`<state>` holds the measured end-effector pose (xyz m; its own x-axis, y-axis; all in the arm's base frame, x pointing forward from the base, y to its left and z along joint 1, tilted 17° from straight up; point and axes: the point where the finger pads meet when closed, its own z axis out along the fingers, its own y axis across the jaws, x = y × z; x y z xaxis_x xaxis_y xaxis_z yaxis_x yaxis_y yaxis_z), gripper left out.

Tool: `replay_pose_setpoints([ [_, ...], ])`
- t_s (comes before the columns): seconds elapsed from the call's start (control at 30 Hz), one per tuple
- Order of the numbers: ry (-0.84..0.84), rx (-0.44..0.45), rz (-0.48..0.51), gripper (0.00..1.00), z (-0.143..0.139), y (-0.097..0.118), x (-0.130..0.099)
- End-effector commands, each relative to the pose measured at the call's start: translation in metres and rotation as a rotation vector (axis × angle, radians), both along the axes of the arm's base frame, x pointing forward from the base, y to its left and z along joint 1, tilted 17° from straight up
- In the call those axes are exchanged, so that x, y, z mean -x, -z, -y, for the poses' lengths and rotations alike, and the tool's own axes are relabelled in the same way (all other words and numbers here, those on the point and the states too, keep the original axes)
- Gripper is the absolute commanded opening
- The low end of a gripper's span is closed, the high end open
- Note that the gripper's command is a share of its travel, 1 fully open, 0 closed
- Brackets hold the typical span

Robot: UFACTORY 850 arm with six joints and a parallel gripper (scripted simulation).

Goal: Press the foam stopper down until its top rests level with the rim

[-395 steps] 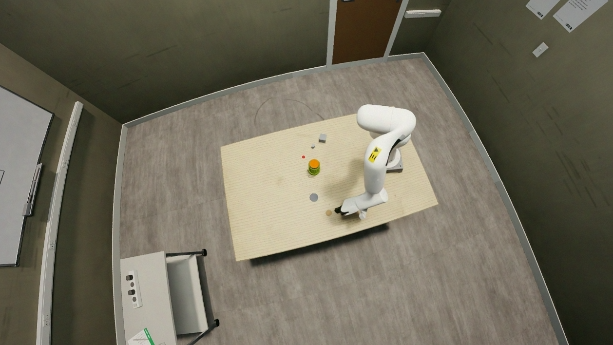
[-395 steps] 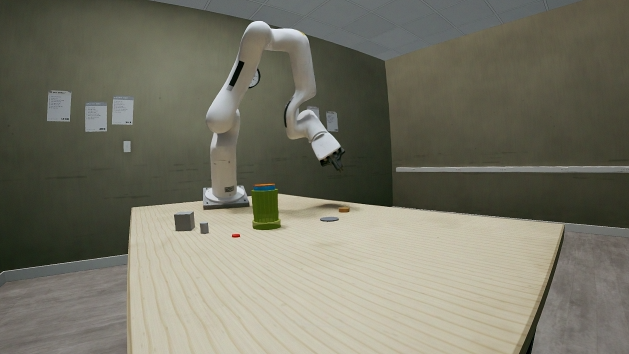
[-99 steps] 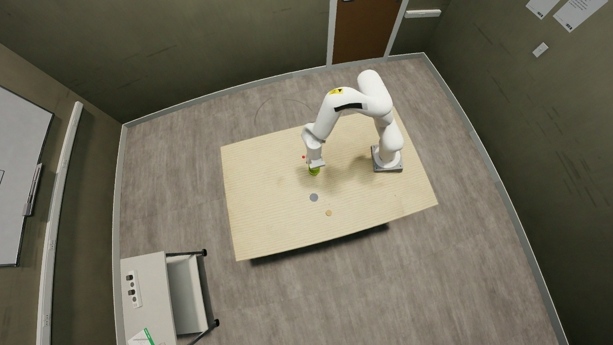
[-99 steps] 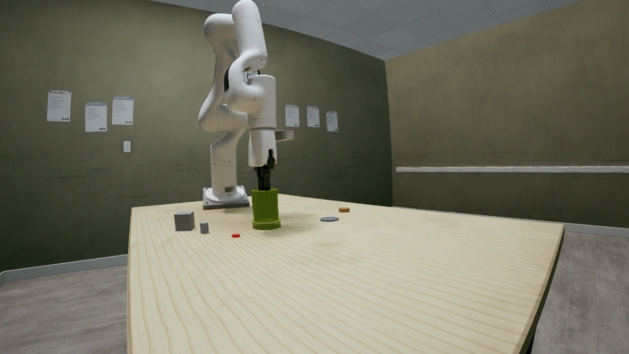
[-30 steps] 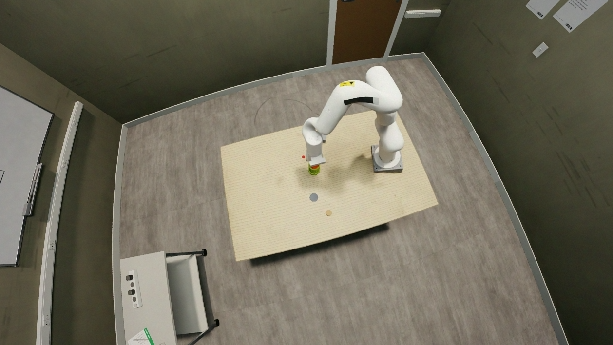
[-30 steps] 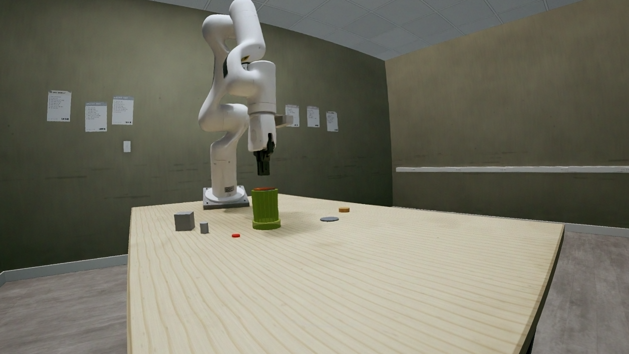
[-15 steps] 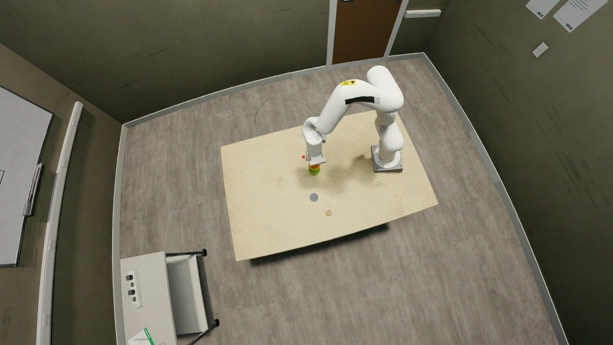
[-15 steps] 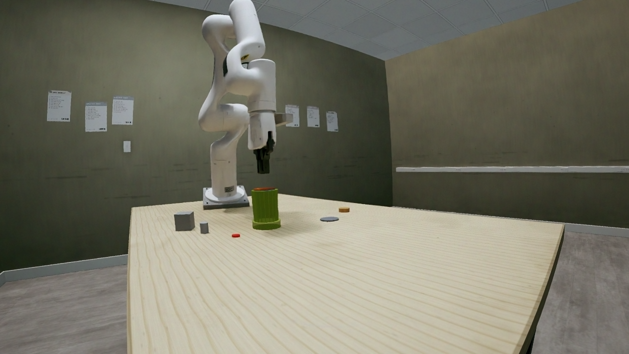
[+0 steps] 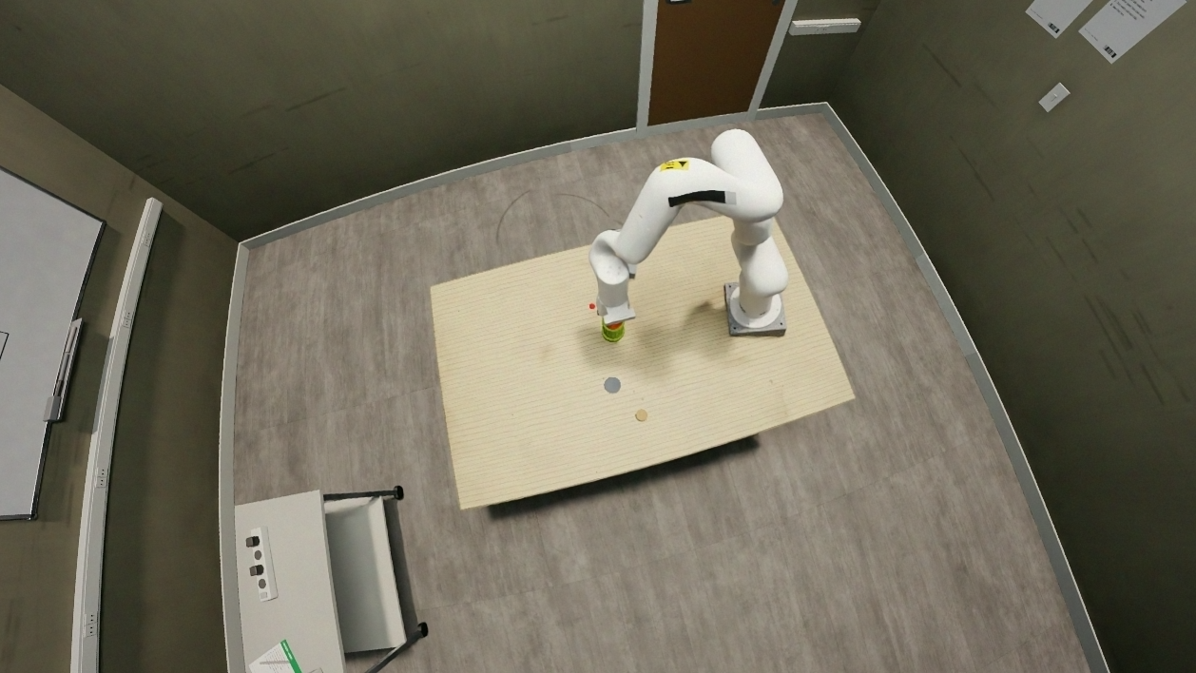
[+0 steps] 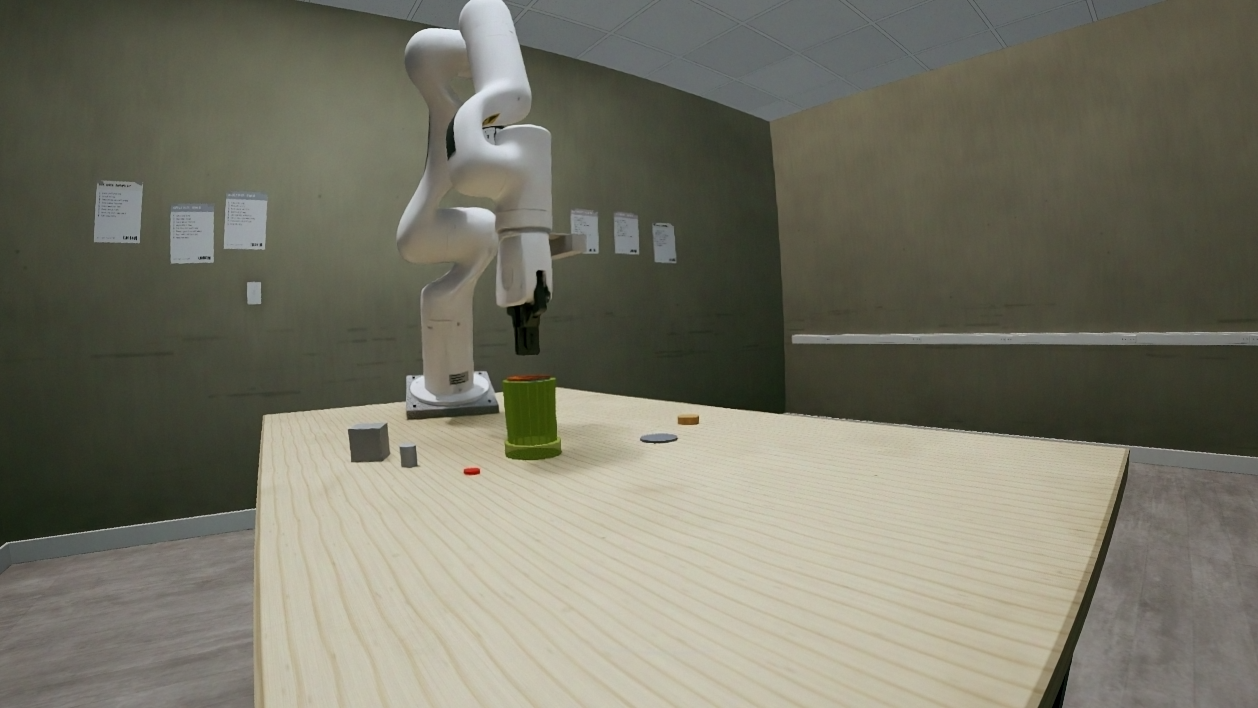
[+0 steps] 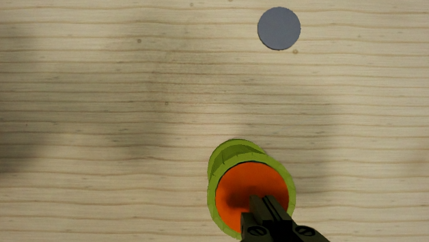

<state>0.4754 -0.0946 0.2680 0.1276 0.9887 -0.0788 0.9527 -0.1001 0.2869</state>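
On the bench (image 10: 792,563), the white arm (image 10: 466,176) arches from its base at the back edge, wrist pointing straight down. One green jar (image 10: 531,418) stands upright near mid-bench, orange foam stopper (image 11: 244,186) in its mouth. The claw (image 10: 527,345) hovers just above, fingers together, empty. Two grey blocks appear in full only in the exterior view.

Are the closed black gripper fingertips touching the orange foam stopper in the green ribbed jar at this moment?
Apart. The exterior view shows wall between the shut gripper and the orange foam stopper at the rim of the upright green ribbed jar.
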Motion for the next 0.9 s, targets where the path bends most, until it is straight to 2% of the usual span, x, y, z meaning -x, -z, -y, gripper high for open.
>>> replay_pose_setpoints([
  [0.0, 0.000, 0.001, 0.002, 0.00, 0.001, 0.003, -0.002],
  [0.33, 0.000, 0.001, 0.002, 0.00, 0.003, 0.023, -0.008],
  [0.87, 0.000, 0.001, 0.002, 0.00, 0.004, 0.030, -0.010],
])
